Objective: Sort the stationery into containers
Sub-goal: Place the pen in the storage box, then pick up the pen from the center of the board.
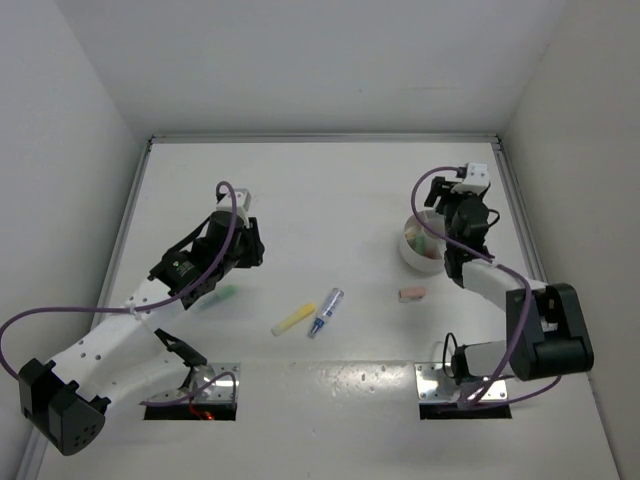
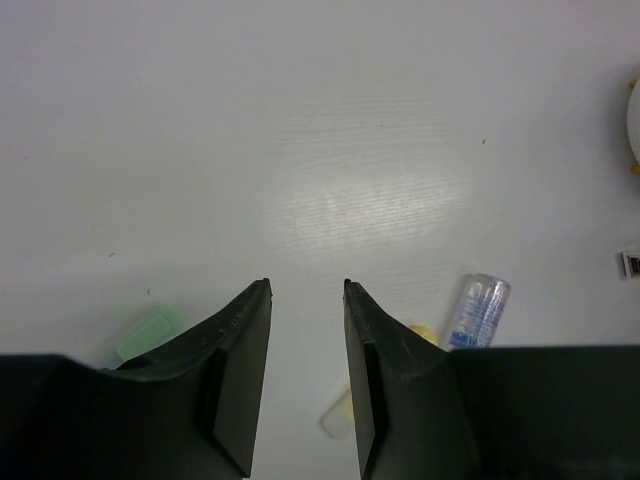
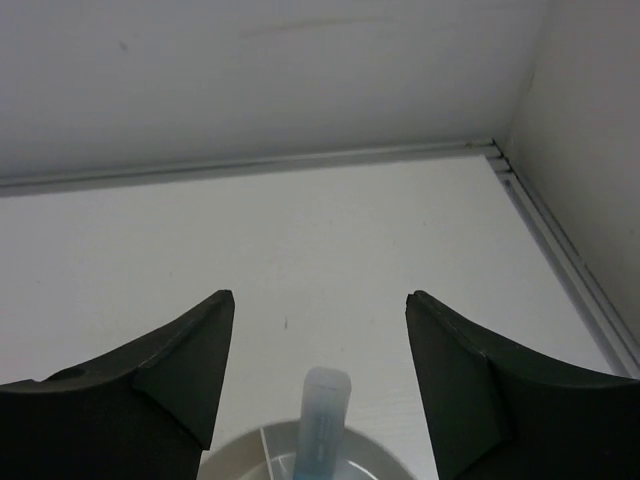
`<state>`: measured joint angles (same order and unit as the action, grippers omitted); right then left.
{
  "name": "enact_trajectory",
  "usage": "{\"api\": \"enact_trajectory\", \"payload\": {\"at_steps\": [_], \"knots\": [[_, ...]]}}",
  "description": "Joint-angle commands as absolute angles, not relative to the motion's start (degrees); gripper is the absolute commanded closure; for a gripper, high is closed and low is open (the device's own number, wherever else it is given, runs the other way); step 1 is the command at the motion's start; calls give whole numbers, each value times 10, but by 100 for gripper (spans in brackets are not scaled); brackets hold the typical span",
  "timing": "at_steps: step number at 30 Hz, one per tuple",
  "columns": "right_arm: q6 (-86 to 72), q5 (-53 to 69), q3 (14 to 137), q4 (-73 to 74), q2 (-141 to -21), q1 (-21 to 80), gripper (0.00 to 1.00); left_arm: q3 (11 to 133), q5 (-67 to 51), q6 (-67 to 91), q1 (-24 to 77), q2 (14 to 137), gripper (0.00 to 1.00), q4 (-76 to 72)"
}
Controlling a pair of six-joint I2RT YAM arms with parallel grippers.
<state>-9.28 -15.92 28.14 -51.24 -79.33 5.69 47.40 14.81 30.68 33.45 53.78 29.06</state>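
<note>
The white round bowl [image 1: 418, 252] stands at the right with my right gripper [image 1: 462, 222] just above it. In the right wrist view the gripper [image 3: 320, 295] is open, and a light blue pen [image 3: 325, 420] leans in the bowl [image 3: 240, 448] below the gap, touching neither finger. My left gripper [image 2: 307, 285] is open and holds nothing; it hovers left of centre [image 1: 245, 243]. A green pen [image 1: 218, 296] [image 2: 150, 335], a yellow highlighter [image 1: 292, 318] [image 2: 340, 415] and a purple-blue pen [image 1: 326, 312] [image 2: 478, 310] lie near it. A pink eraser block [image 1: 412, 293] lies beside the bowl.
Two square metal plates [image 1: 215, 385] [image 1: 440, 380] sit at the arm bases by the near edge. White walls close the table on the left, back and right, with a raised rail [image 3: 560, 250] along the right side.
</note>
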Motion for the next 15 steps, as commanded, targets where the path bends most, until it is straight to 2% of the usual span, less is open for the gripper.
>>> {"api": "enact_trajectory", "payload": {"at_steps": [1, 3, 4, 5, 6, 8, 9, 10, 12, 13, 15], "knots": [[-63, -108, 312, -570, -747, 54, 30, 474, 162, 299, 337, 527, 59, 275], [-37, 16, 339, -524, -716, 54, 30, 474, 194, 307, 337, 522, 59, 282], [-10, 94, 365, -378, -710, 54, 33, 474, 209, 312, 337, 514, 59, 288], [34, 290, 453, -259, -715, 54, 38, 474, 228, 332, 337, 503, 61, 296], [180, 399, 496, -14, -730, 63, 53, 474, 281, 349, 337, 497, 80, 301], [401, 598, 607, 258, -805, 80, 70, 474, 332, 401, 337, 484, 96, 328], [514, 628, 633, 351, -835, 104, 77, 474, 368, 416, 337, 473, 100, 337], [532, 628, 656, 458, -863, 121, 81, 474, 379, 426, 331, 467, 100, 343], [572, 581, 700, 511, -920, 162, 81, 474, 386, 439, 330, 455, 100, 343], [561, 557, 700, 505, -920, 211, 78, 474, 395, 439, 325, 449, 93, 343], [523, 492, 658, 420, -914, 258, 65, 474, 406, 456, 325, 449, 56, 356]]}}
